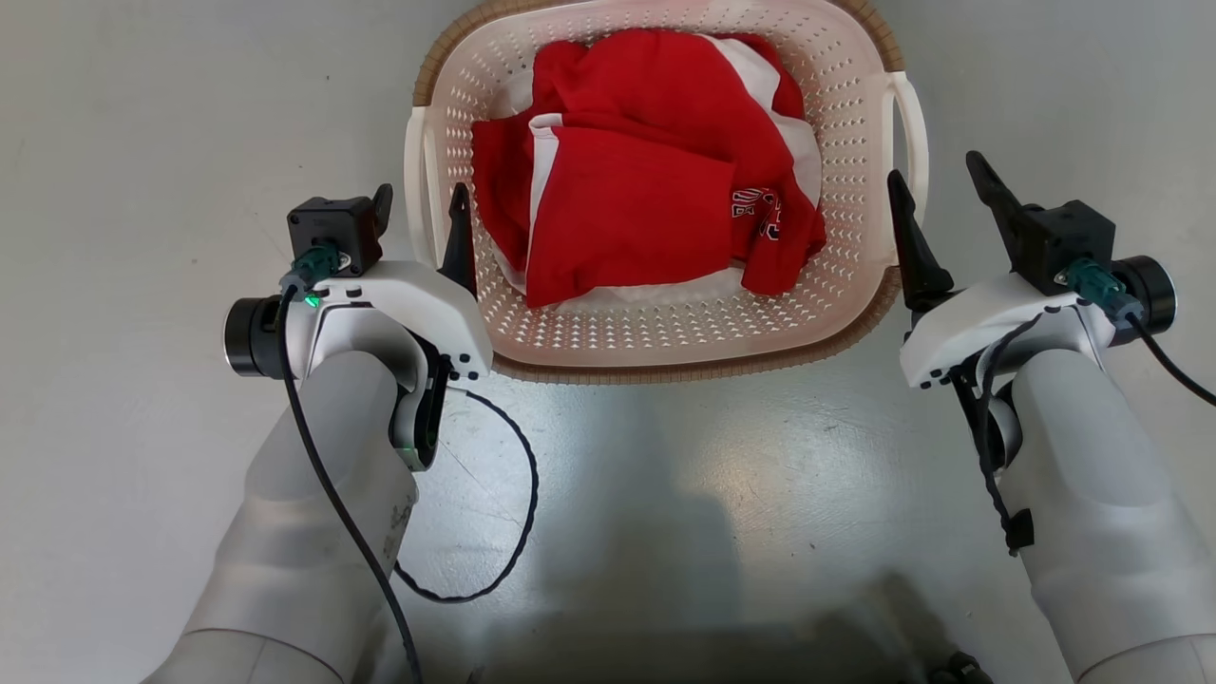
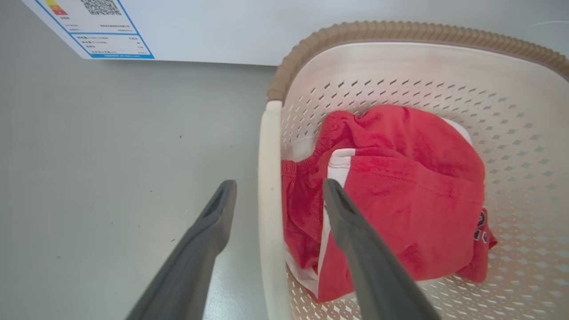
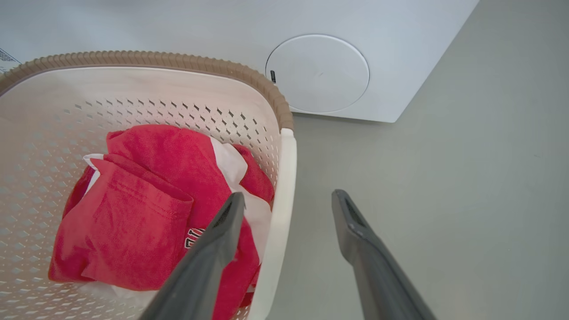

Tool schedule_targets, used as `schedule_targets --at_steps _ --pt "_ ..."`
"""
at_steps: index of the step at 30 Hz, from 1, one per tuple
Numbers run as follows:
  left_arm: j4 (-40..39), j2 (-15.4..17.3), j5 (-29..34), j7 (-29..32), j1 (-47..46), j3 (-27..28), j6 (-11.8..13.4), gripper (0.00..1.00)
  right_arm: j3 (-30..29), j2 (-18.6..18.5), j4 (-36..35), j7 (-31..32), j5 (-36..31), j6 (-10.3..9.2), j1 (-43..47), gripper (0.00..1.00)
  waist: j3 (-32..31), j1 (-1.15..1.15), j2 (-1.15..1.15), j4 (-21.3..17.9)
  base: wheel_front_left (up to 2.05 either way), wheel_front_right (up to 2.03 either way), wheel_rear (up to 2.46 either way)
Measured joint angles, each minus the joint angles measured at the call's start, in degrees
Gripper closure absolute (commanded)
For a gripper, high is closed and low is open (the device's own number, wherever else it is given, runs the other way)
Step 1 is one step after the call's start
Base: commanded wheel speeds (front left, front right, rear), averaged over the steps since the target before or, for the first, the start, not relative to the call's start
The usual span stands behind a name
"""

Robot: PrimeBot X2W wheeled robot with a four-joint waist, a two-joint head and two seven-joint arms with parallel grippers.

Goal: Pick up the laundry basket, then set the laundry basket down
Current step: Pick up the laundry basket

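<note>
Down on the smooth grey floor (image 1: 142, 142), squarely between both arms, sits the laundry basket (image 1: 665, 328): rounded-rectangular, cream plastic pierced with rows of small diamond-shaped holes, capped by a ribbed brown woven-look rim (image 1: 684, 370), flanked by two smooth white handles. Holds a crumpled red garment (image 1: 627, 209), soft and nubbly, with white panels and dark lettering.

At the basket's left side, left pincer (image 1: 422, 199) released, its dark tapered fingers spread either side of the left handle (image 1: 415, 142): one outside over the floor, one inside over the perforated wall. At the opposite side, right pincer (image 1: 934, 171) likewise released, straddling the right handle (image 1: 912, 114). Whether any finger touches a handle, cannot tell.

Seen from the left wrist: handle bar running up between the two fingers, and beyond the basket a white panel bearing a blue-bordered label (image 2: 106, 35) with a QR code. Seen from the right wrist: a white washing machine (image 3: 400, 26) with a flat round disc (image 3: 318, 73) on its front, just behind the brown rim. From the head: pale rounded forearms and a black cable (image 1: 522, 494) looping off the left arm.
</note>
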Motion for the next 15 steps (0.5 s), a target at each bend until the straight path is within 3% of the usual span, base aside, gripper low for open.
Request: schedule_targets --at_steps 15 --pt "2.5 0.0 0.2 0.0 -2.7 -2.0 -0.3 0.0 -0.1 0.3 2.9 0.0 -1.0 0.0 -2.4 0.0 1.5 0.0 0.0 0.4 0.0 0.0 0.0"
